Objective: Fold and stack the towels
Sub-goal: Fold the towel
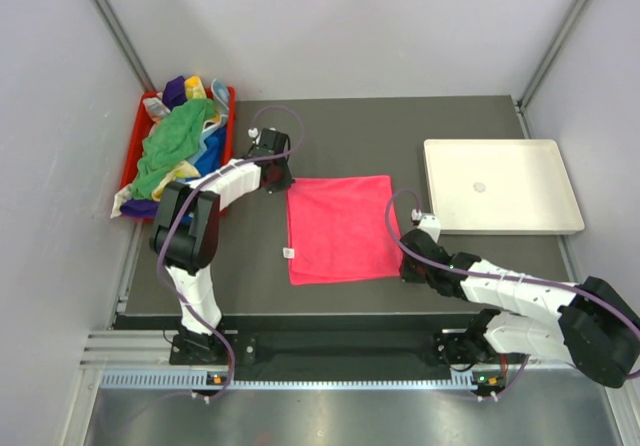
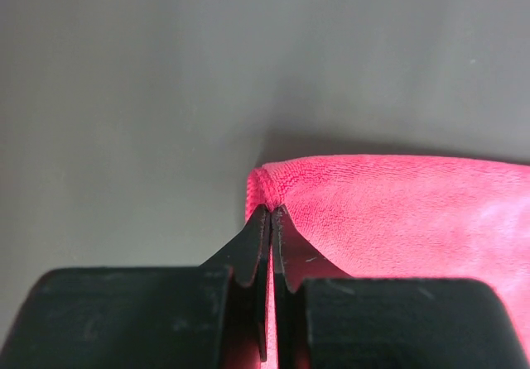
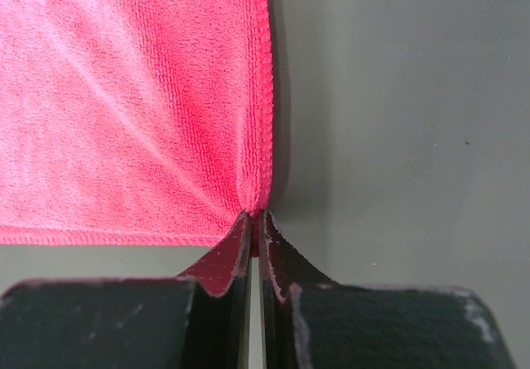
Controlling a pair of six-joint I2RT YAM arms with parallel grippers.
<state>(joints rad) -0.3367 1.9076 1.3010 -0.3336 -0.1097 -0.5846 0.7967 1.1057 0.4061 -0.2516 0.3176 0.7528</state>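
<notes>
Top view: pink towel spread flat mid-table. Left gripper at its far-left corner, right gripper at its near-right corner. Other towels heaped in the red bin at far left. White tray at far right, just beside the pink cloth without touching it.

Left wrist view: jaws pinched together on the towel's corner, fabric bunched at the tips.

Right wrist view: likewise clamped on a corner, hem puckered between the tips, rest lying flat.
</notes>
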